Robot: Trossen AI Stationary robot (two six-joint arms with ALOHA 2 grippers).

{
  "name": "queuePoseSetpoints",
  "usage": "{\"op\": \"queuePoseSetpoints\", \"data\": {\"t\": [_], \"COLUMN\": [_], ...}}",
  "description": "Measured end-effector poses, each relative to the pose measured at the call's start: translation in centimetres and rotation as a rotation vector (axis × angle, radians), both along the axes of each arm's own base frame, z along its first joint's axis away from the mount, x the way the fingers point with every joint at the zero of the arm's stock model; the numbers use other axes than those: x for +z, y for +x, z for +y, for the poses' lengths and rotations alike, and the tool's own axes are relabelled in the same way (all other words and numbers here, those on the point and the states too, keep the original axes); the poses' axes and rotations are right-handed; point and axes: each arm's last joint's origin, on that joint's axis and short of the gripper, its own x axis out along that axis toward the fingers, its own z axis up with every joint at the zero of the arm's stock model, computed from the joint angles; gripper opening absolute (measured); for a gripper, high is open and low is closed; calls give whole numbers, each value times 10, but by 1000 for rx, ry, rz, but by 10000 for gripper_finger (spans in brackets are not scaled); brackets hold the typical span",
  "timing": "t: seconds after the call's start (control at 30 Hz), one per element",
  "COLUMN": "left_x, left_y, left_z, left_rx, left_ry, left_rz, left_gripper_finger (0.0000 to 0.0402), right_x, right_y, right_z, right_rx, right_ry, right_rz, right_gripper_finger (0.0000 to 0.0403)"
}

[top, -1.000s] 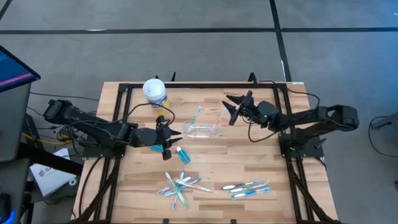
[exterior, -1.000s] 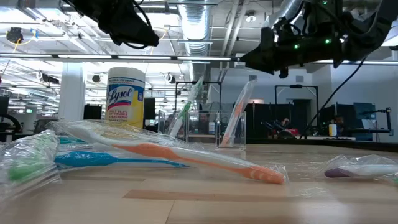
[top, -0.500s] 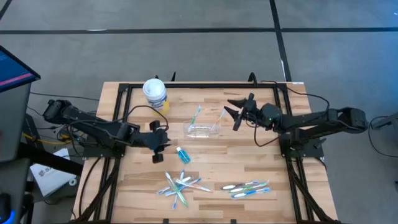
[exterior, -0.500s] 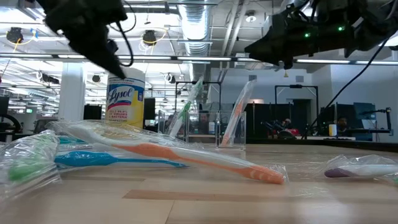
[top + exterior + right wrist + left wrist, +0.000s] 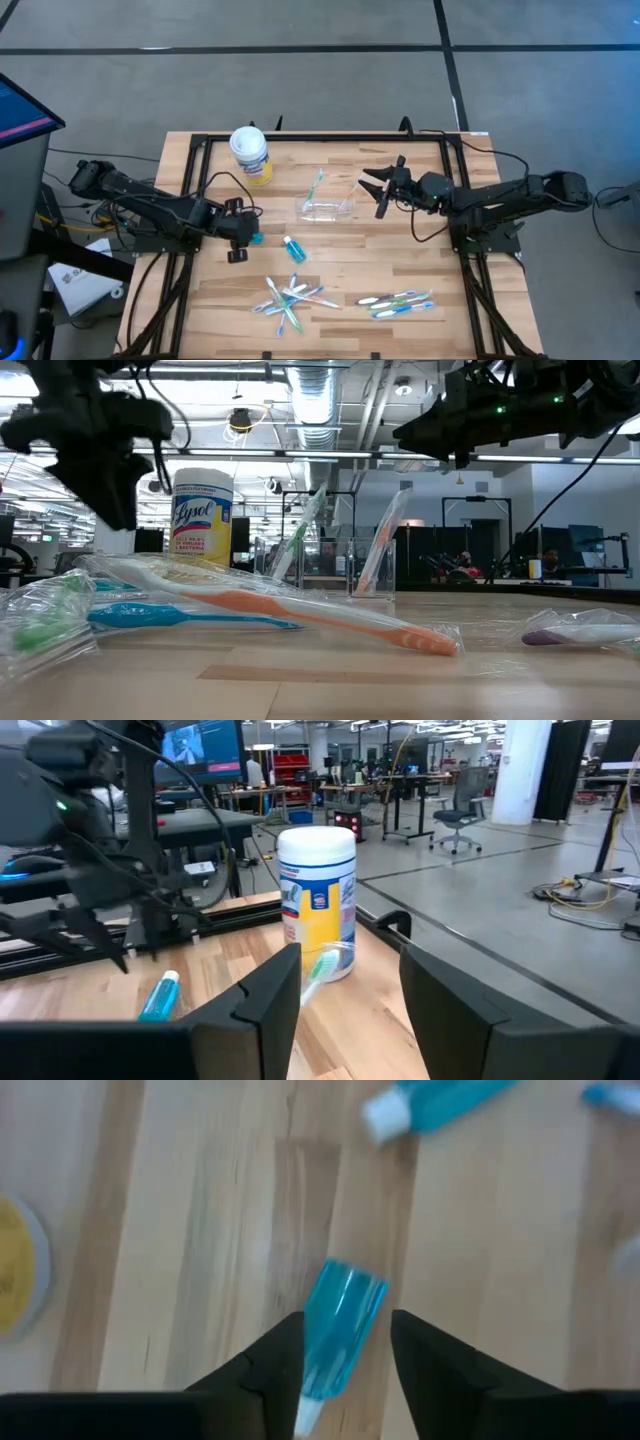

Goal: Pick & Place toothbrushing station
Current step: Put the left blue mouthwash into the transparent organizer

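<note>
White tub with yellow label (image 5: 249, 152) stands upright near table's (image 5: 340, 268) far left corner. Grey floor around table; blue screen (image 5: 22, 108) at the high view's left edge.

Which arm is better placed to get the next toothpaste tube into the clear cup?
Left, probably. The left gripper is already open just above a teal toothpaste tube. The right gripper hangs open and empty beside the clear cup, holding nothing to deliver.
</note>
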Motion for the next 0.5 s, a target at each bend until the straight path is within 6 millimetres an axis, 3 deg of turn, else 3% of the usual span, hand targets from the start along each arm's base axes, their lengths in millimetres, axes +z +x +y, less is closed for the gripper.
{"op": "queuePoseSetpoints", "data": {"t": [0.1, 0.5], "left_x": [-10, -12], "left_y": [-4, -2], "left_z": [1, 1], "left_rx": [21, 24], "left_ry": [-1, -1], "left_rz": [29, 29], "left_gripper_finger": [172, 208], "right_x": [0, 0], "right_y": [0, 0], "right_z": [1, 2], "right_rx": [7, 11], "right_ry": [0, -3], "right_rz": [0, 0], "right_gripper_finger": [159, 160]}}
